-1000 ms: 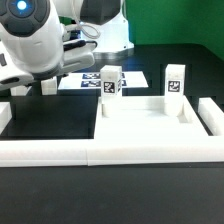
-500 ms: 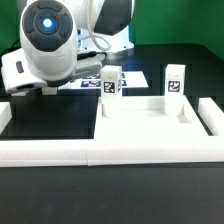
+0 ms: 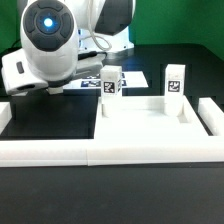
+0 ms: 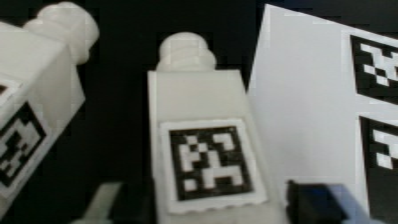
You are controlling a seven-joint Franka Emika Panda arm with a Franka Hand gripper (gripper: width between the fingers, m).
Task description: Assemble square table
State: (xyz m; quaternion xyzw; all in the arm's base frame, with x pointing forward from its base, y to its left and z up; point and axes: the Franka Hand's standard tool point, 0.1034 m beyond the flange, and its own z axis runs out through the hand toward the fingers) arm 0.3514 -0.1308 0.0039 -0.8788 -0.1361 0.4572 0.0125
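The white square tabletop [image 3: 145, 125] lies flat at the exterior view's right. Two tagged white legs stand upright at its far corners, one on the left [image 3: 110, 82] and one on the right [image 3: 175, 80]. In the wrist view a third tagged leg [image 4: 205, 130] lies on the black table, with its tagged end between my fingers. A fourth leg [image 4: 36, 95] lies beside it. My gripper [image 4: 210, 205] is closed on the third leg, one finger against each side of it. In the exterior view the arm [image 3: 45, 45] hides the gripper.
White border rails [image 3: 110, 152] run along the front, with end pieces at both sides. The marker board [image 4: 338, 90] lies close beside the lying leg and shows in the exterior view [image 3: 88, 86] behind the arm.
Since a second ago the arm has swung and turned toward the exterior view's right and settled; in the last half second it has hardly moved.
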